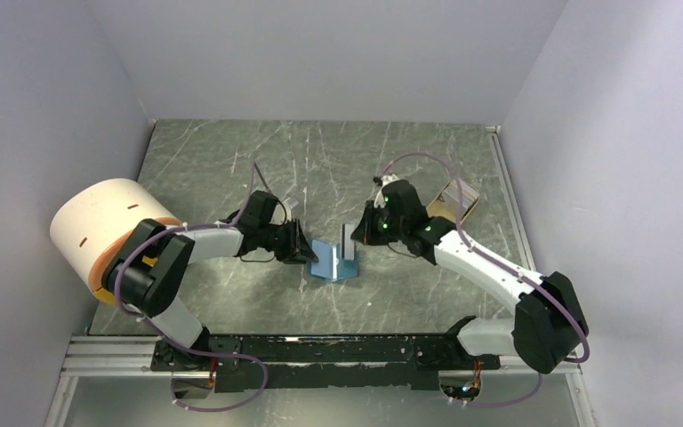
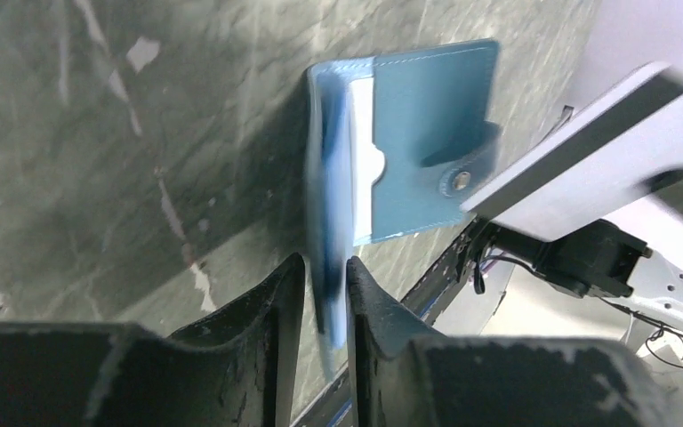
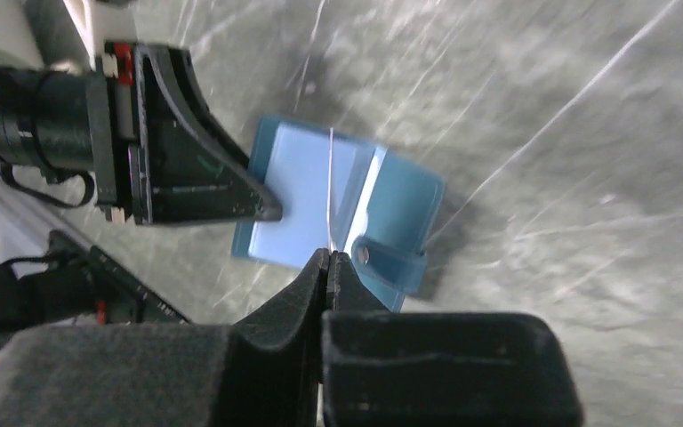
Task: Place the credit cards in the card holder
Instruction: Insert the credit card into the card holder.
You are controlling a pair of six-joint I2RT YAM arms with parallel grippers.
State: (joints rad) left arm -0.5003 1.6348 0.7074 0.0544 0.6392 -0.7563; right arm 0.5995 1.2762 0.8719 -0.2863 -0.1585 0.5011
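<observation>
While the card holder [image 1: 327, 265] stands open, a credit card [image 1: 345, 238] is clamped in the right end effector [image 3: 327, 258].
One flap is straddled by the left end effector [image 2: 323, 262]; whether it is gripped cannot be told.

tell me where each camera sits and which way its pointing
Top external: above and behind the bases, looking down on the table; both arms show, meeting at the card holder.
Left wrist: on the left arm, facing right along the left gripper, whose fingers straddle a flap of the card holder.
Right wrist: on the right arm, facing left and down past the right gripper, shut on an edge-on credit card; the left gripper's tip shows too.
Shared: both wrist views see the card holder from opposite sides.
</observation>
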